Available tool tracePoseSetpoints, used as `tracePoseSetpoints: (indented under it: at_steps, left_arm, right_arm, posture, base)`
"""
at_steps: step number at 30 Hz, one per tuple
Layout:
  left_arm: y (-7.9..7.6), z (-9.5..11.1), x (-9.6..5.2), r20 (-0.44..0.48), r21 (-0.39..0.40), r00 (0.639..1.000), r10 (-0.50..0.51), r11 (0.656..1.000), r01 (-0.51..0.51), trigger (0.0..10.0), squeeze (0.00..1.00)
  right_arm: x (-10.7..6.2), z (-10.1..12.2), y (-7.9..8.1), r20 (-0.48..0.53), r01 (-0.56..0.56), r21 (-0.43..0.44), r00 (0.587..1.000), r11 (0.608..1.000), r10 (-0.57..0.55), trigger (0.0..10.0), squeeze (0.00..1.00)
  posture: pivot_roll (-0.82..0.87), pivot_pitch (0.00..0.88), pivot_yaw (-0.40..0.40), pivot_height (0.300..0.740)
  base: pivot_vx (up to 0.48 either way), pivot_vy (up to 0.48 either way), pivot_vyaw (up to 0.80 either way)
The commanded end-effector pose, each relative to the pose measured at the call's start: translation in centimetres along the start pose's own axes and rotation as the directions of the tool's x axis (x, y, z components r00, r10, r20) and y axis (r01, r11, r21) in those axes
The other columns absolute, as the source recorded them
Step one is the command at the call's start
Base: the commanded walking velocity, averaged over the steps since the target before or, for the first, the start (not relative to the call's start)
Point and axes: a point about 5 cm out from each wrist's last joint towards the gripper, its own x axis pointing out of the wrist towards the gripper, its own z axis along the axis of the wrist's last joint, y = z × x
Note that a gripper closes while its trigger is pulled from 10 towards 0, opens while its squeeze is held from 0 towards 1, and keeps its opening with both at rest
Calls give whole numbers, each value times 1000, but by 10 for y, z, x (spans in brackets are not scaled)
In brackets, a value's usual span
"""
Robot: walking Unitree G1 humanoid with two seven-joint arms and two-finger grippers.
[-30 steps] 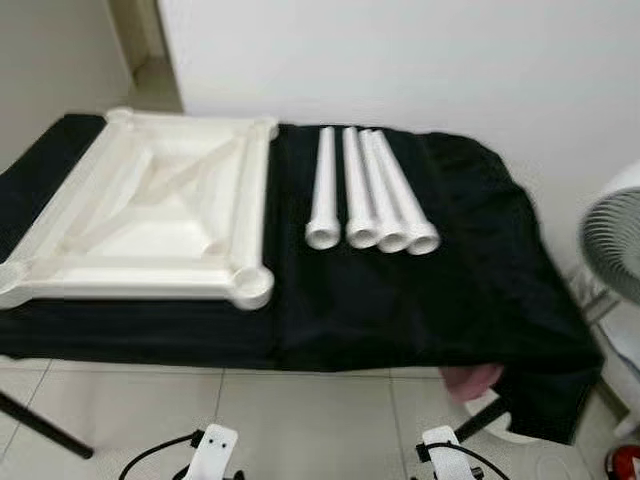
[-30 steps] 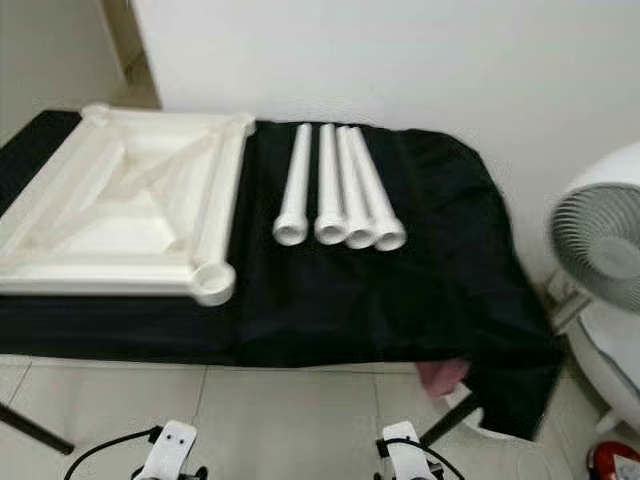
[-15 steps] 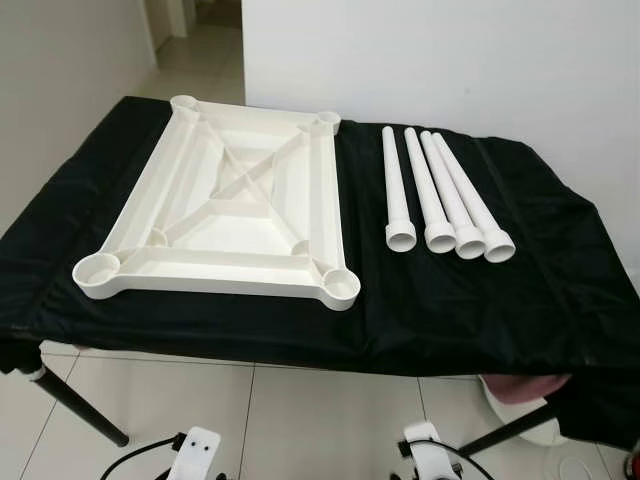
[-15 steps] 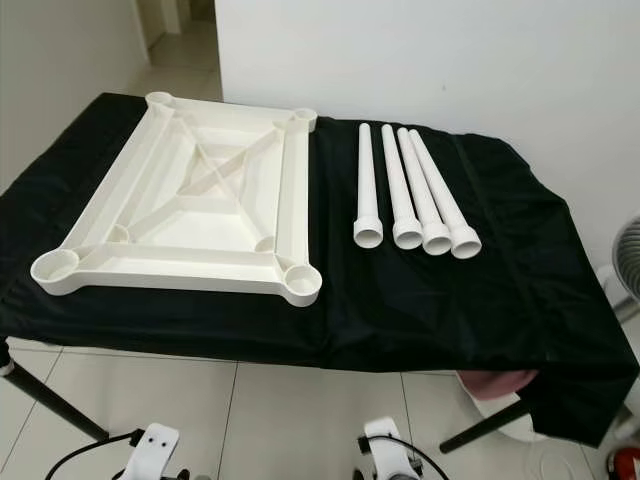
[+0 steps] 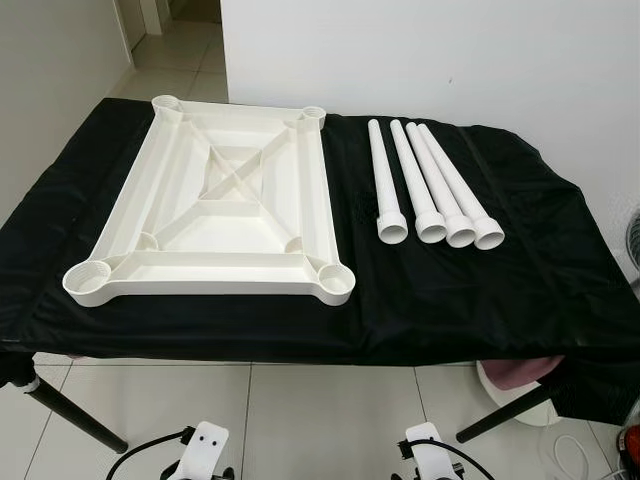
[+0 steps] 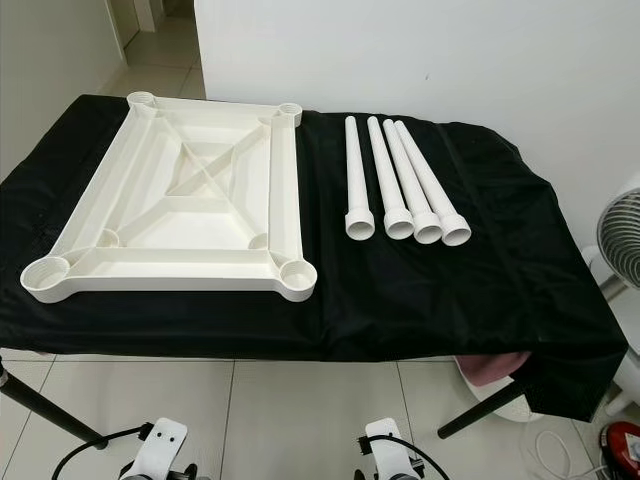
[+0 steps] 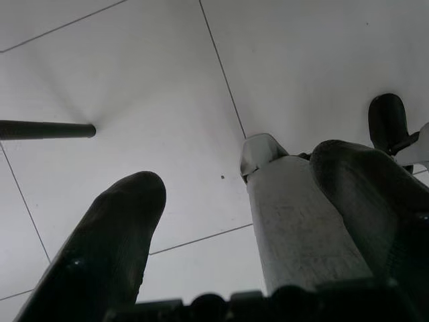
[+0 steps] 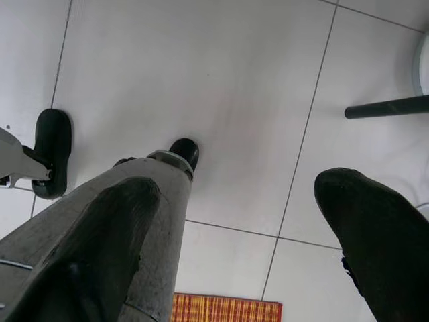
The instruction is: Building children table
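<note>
In front of me stands the surface [image 5: 480, 300], covered with a black cloth, against a white wall [image 5: 450, 50] on a floor of pale tiles [image 5: 320, 420]. The white tabletop [image 5: 215, 205] lies upside down on its left part. Just beside it, four white legs [image 5: 425, 185] lie side by side. The right eye view shows a fan [image 6: 620, 240] beyond the surface's right end. My left end effector [image 7: 228, 221] and right end effector [image 8: 234, 235] hang over the floor, both spread wide and holding nothing.
</note>
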Motion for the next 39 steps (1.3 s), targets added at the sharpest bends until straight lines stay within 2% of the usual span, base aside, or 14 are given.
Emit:
tracePoseSetpoints:
  at_steps: [1,7,10,16,21,23,26,28,29,31,32,36,38,39]
  left_arm:
    - [-5,0,1,-1,24,1000,-19,1000,19,10000,0]
    - [-9,7,1,34,81,997,-66,995,63,10000,0]
    - [-9,9,1,45,87,996,-74,994,70,10000,0]
    - [-9,17,1,101,103,983,-153,984,142,10000,0]
    - [-5,30,0,172,144,964,-204,973,181,10000,0]
    - [-4,41,-2,230,180,939,-257,959,218,10000,0]
    - [-4,45,-3,255,203,923,-287,950,239,10000,0]
    - [-4,50,-6,277,263,901,-333,929,262,10000,0]
    - [-4,50,-6,277,263,901,-333,929,262,10000,0]
    - [-4,51,-7,278,299,885,-374,909,291,10000,0]
    - [-4,51,-7,278,299,885,-374,909,291,10000,0]
    - [-6,49,-14,322,330,825,-465,871,363,10000,0]
    - [-7,47,-15,320,339,816,-481,863,375,10000,0]
    - [-6,46,-16,318,358,809,-495,852,381,10000,0]
  right_arm:
    - [-1,-6,-3,-26,15,-12,1000,1000,-15,10000,0]
    - [-1,-2,-3,-5,4,-33,1000,999,-4,10000,0]
    - [-1,-1,-3,4,-4,-34,1000,999,4,10000,0]
    - [1,14,-4,74,-58,-64,995,996,62,10000,0]
    - [2,30,-6,144,-96,-89,984,991,108,10000,0]
    - [2,39,-5,190,-139,-98,969,985,155,10000,0]
    - [1,42,-4,207,-159,-115,962,981,180,10000,0]
    - [0,48,-4,240,-185,-136,947,973,213,10000,0]
    - [0,48,-4,240,-185,-136,947,973,213,10000,0]
    - [-1,54,-4,280,-238,-136,922,962,267,10000,0]
    - [-1,54,-4,280,-238,-136,922,962,267,10000,0]
    - [-8,60,-2,332,-389,-185,840,903,430,10000,0]
    - [-9,60,-1,329,-416,-201,824,887,461,10000,0]
    - [-10,58,0,320,-449,-216,806,867,497,10000,0]
  posture:
    - [16,0,-37,740]
    - [20,0,-44,740]
    - [20,0,-44,740]
    - [16,0,-40,740]
    - [21,0,-43,740]
    - [25,0,-45,740]
    - [25,0,-45,740]
    - [24,0,-43,740]
    - [24,0,-43,740]
    - [22,0,-41,740]
    - [22,0,-41,740]
    - [18,0,-39,740]
    - [18,0,-39,740]
    - [17,0,-38,740]
  base:
    - [0,0,0]
    - [0,0,0]
    - [0,0,0]
    - [0,0,0]
    - [0,0,0]
    - [0,0,0]
    - [0,0,0]
    - [0,0,0]
    - [0,0,0]
    - [0,0,0]
    - [0,0,0]
    - [0,0,0]
    - [0,0,0]
    - [0,0,0]
